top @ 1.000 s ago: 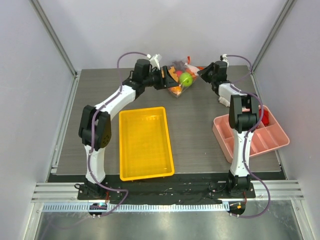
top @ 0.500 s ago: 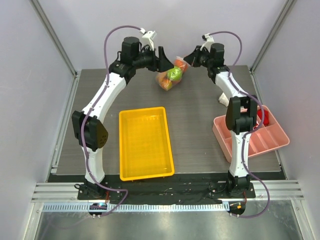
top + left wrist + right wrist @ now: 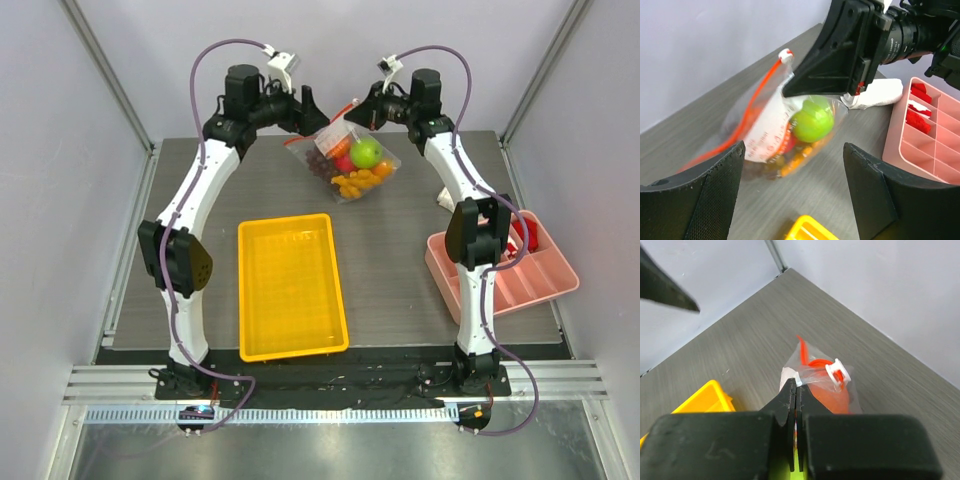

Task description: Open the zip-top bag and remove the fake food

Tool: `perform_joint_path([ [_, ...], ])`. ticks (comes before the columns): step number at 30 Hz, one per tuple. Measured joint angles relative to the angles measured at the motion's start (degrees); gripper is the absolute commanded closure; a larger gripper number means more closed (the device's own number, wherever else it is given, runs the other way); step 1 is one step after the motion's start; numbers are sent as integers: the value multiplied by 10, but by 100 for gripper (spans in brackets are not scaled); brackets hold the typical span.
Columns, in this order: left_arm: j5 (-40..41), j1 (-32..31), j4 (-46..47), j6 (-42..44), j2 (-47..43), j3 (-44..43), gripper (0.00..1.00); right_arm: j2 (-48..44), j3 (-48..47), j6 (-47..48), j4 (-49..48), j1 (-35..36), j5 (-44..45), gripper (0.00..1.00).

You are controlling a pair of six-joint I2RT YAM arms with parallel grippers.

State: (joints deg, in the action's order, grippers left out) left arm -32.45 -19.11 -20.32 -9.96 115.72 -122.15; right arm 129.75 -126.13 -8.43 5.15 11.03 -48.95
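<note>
The zip-top bag (image 3: 345, 160) hangs in the air above the back of the table, and my right gripper (image 3: 357, 113) is shut on its top edge. The clear plastic shows the fake food: a green apple (image 3: 367, 152), orange pieces (image 3: 360, 182) and dark grapes (image 3: 318, 160). In the right wrist view the shut gripper (image 3: 796, 387) pinches the bag just beside the white slider (image 3: 838, 372). My left gripper (image 3: 310, 108) is open just left of the bag and holds nothing. Its wrist view shows the bag (image 3: 771, 131), the apple (image 3: 812, 120) and the orange-red strip (image 3: 752, 105) beyond the spread fingers (image 3: 715, 192).
A yellow tray (image 3: 292, 285) lies in the middle of the table, under and in front of the bag. A pink compartment tray (image 3: 505, 262) with red pieces sits at the right edge. A white cloth roll (image 3: 880, 92) lies near it.
Both arms rose. The left gripper opened wider, and the bag now dangles from the right gripper alone.
</note>
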Motion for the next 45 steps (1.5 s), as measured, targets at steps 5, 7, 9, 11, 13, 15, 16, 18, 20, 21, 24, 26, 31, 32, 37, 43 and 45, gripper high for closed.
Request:
perform_joint_path([
  [5,-71,30,16,20,28,-14,20,0,0,9,5,2,-39,99],
  [7,-106,37,24,29,47,-17,20,0,0,11,5,4,-57,99],
  [9,-142,43,34,38,74,-26,19,0,1,12,5,5,-73,99],
  [11,-176,45,47,45,99,-32,17,-2,11,18,1,8,-91,98],
  [13,-210,45,68,45,123,-33,14,-7,25,25,2,10,-101,99],
  [15,-241,44,106,29,146,-33,14,-10,37,30,1,11,-114,99],
  [16,-254,43,127,19,156,-33,14,-12,43,32,2,12,-121,98],
  [18,-278,41,181,-15,174,-33,14,-16,51,37,3,12,-136,99],
  [20,-297,40,223,-44,187,-33,18,-21,57,41,3,12,-148,99],
  [21,-305,38,242,-56,193,-33,19,-24,61,43,4,12,-153,98],
  [24,-315,37,274,-77,200,-31,37,-28,65,52,7,12,-163,99],
  [26,-326,37,287,-82,200,-29,49,-29,66,56,7,12,-166,99],
  [31,-352,37,314,-104,200,-28,60,-42,84,66,14,10,-175,99],
  [32,-358,37,326,-116,200,-28,61,-45,90,69,16,10,-177,98],
  [37,-377,41,430,-215,201,-18,63,-60,104,91,36,11,-182,98],
  [43,-383,38,494,-286,207,-22,59,-64,106,107,49,12,-183,98],
  [45,-387,37,505,-298,212,-22,58,-64,106,110,52,13,-183,99],
])
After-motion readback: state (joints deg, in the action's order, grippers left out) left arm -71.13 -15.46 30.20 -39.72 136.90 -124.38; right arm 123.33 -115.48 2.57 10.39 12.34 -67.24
